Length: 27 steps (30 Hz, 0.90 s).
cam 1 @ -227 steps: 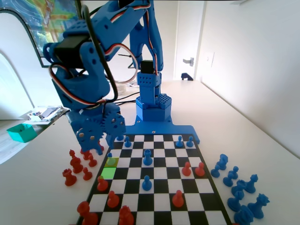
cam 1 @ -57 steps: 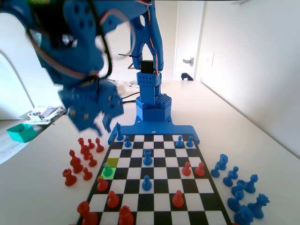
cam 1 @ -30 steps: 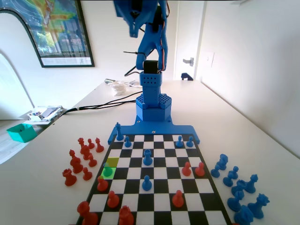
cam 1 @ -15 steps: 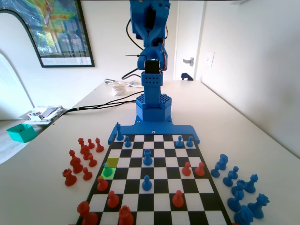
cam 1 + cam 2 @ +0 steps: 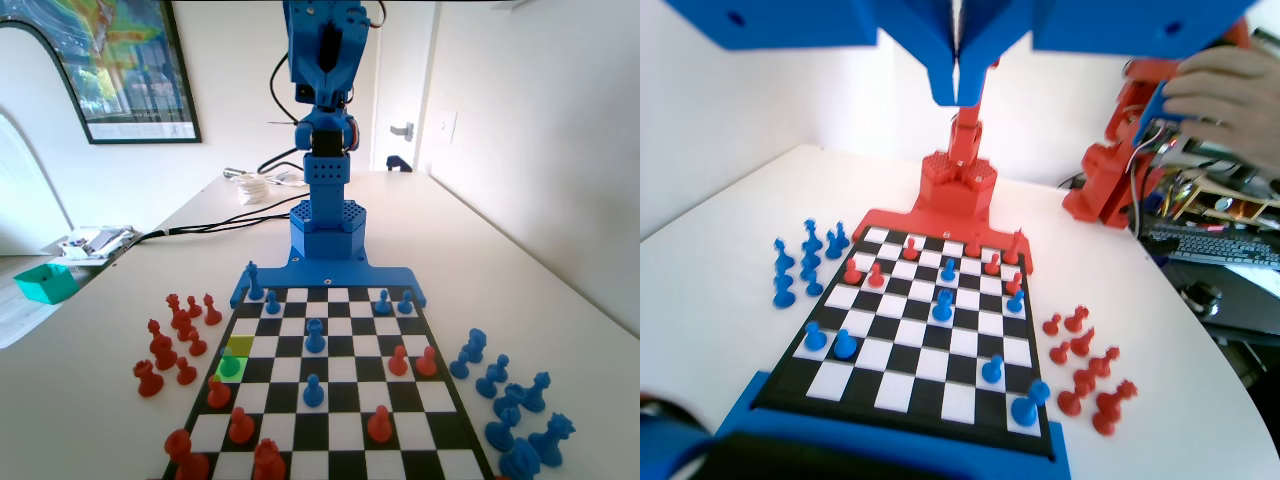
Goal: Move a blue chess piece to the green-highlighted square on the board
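The blue pawn (image 5: 230, 364) is seen standing on the green-highlighted square (image 5: 229, 370), far below the raised gripper (image 5: 958, 90), whose jaws are pressed together around nothing. The placing step is judged done; no further move seems called for.

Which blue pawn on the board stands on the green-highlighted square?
The blue pawn in the fixed view's leftmost column, on the green-highlighted square just below the yellow square; the other blue pieces stand on black or white squares.
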Tool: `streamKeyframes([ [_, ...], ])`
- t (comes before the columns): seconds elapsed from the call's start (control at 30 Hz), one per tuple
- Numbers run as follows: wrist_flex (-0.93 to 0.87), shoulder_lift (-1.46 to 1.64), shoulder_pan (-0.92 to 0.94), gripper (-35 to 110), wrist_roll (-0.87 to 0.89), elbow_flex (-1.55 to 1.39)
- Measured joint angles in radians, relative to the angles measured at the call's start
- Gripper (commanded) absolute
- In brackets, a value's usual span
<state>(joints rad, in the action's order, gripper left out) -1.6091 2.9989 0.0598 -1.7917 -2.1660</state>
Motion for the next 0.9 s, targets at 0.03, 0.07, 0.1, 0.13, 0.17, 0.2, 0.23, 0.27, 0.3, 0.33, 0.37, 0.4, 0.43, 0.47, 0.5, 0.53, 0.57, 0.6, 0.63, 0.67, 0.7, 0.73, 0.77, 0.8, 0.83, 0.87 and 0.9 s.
streamKeyframes([
  [0.03, 0.009, 0.000, 0.000, 1, 0.005, -0.005],
  [0.07, 0.014, 0.000, 0.000, 1, 0.006, -0.006],
  [0.1, 0.017, 0.000, 0.000, 1, 0.012, -0.006],
  [0.13, 0.018, 0.000, 0.000, 1, 0.018, -0.006],
  [0.17, 0.018, 0.000, 0.000, 1, 0.021, -0.008],
  [0.2, 0.018, 0.000, 0.000, 1, 0.021, -0.008],
  [0.23, 0.018, 0.002, 0.000, 1, 0.021, -0.008],
  [0.27, 0.018, 0.011, -0.009, 1, 0.021, -0.008],
  [0.3, 0.018, 0.018, -0.018, 1, 0.021, -0.008],
  [0.33, 0.018, 0.031, -0.026, 1, 0.020, -0.008],
  [0.37, 0.018, 0.041, -0.034, 1, 0.017, -0.008],
  [0.4, 0.018, 0.048, -0.035, 1, 0.015, -0.008],
  [0.43, 0.018, 0.051, -0.037, 1, 0.015, -0.008],
  [0.47, 0.018, 0.054, -0.037, 1, 0.015, -0.008],
  [0.5, 0.018, 0.054, -0.037, 1, 0.015, -0.008],
  [0.53, 0.018, 0.054, -0.038, 1, 0.015, -0.008],
  [0.57, 0.018, 0.054, -0.038, 1, 0.015, -0.008],
  [0.6, 0.018, 0.054, -0.038, 1, 0.015, -0.008],
  [0.63, 0.018, 0.054, -0.038, 1, 0.015, -0.008],
  [0.67, 0.018, 0.054, -0.038, 1, 0.015, -0.008],
  [0.7, 0.018, 0.054, -0.038, 1, 0.015, -0.008],
  [0.73, 0.018, 0.054, -0.038, 1, 0.015, -0.008],
  [0.77, 0.018, 0.054, -0.038, 1, 0.015, -0.008],
  [0.8, 0.018, 0.054, -0.038, 1, 0.015, -0.008],
  [0.83, 0.018, 0.054, -0.038, 1, 0.015, -0.008],
  [0.87, 0.018, 0.054, -0.038, 1, 0.015, -0.008],
  [0.9, 0.018, 0.054, -0.038, 1, 0.015, -0.008],
])
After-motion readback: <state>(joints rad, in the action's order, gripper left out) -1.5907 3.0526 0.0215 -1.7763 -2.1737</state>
